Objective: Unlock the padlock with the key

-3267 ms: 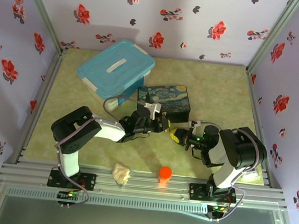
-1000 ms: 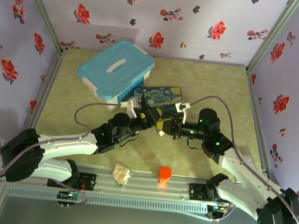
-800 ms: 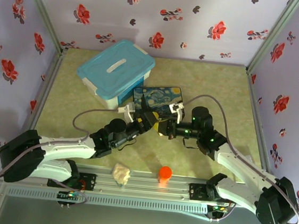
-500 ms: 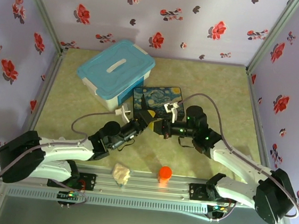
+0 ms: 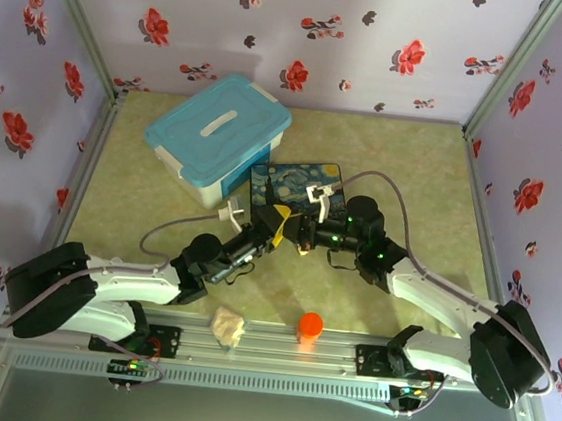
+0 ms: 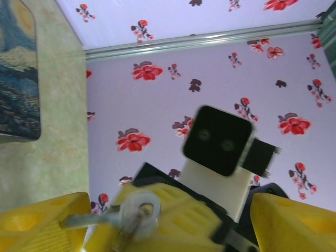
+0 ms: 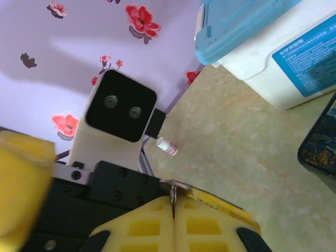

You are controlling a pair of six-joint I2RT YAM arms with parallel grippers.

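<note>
Right gripper [image 5: 299,237], shifted leftward, pinches the key [image 7: 172,192].

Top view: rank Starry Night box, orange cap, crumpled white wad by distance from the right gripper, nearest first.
From the right gripper:
1. Starry Night box, just behind it toward the back wall.
2. Orange cap, at the near edge, slightly to the right.
3. Crumpled white wad, at the near edge, off to the left.

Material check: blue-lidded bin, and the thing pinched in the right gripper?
Bin: looks like plastic; smooth white tub, moulded blue lid, printed label. Key in the shut right gripper: probably metal; thin, silvery-grey, faint sheen, though blurred.
</note>
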